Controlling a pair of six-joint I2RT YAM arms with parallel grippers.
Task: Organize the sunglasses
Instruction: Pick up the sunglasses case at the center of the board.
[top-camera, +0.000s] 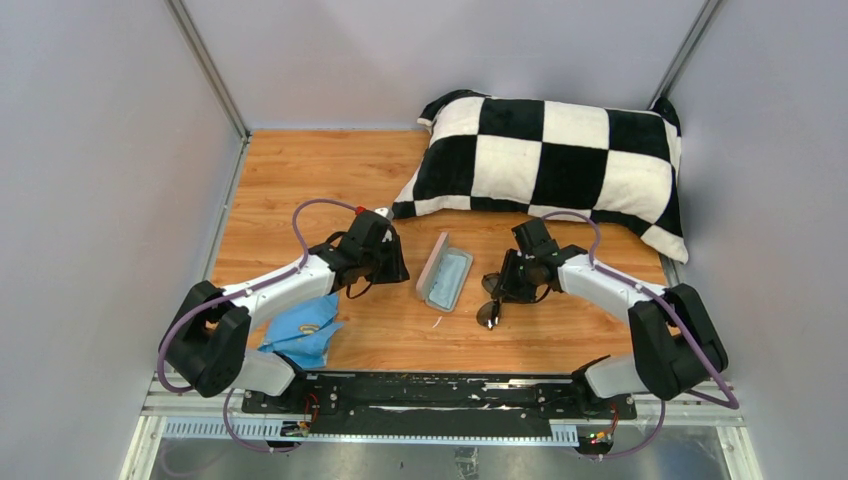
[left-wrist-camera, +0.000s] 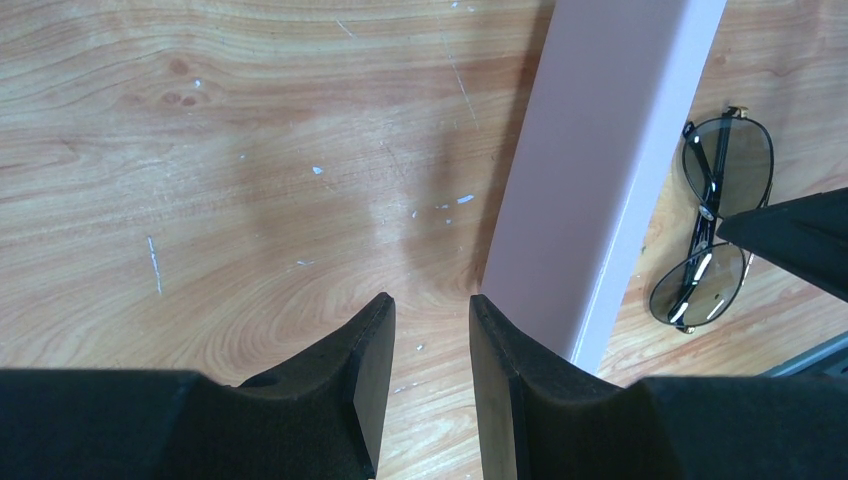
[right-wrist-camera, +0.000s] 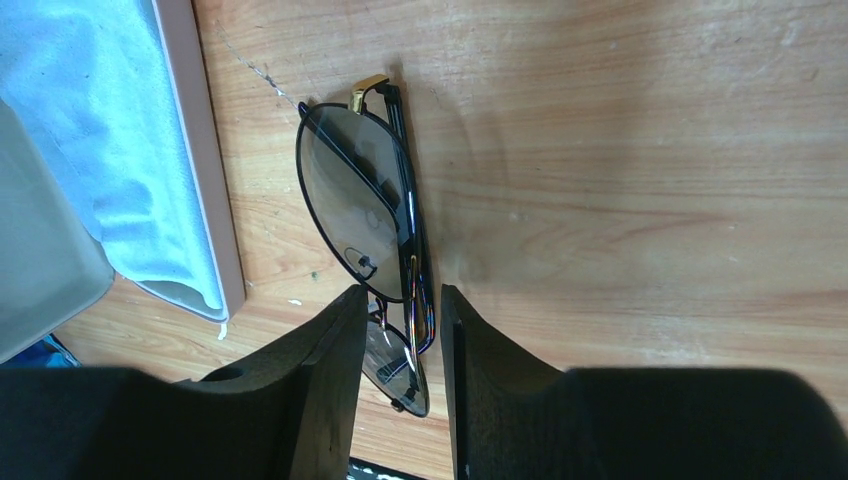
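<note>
Right tool (right-wrist-camera: 402, 300): stands slightly parted astride folded sunglasses (right-wrist-camera: 355, 200), flat on table (right-wrist-camera: 650, 150) beside open pink case (right-wrist-camera: 205, 180); clamps nothing yet. Left tool (left-wrist-camera: 432, 305): narrow gap, empty. Judge light, fragile; take by bridge or stacked temples, never lenses. Seen from right wrist and top: case's blue lining; from left wrist, just its wall.

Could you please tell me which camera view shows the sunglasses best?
The right wrist view: the sunglasses lie close and sharp, temples folded, one lens partly behind the right hand. The left wrist view shows both lenses, small, beyond the case. The top view shows a tiny dark shape.
</note>
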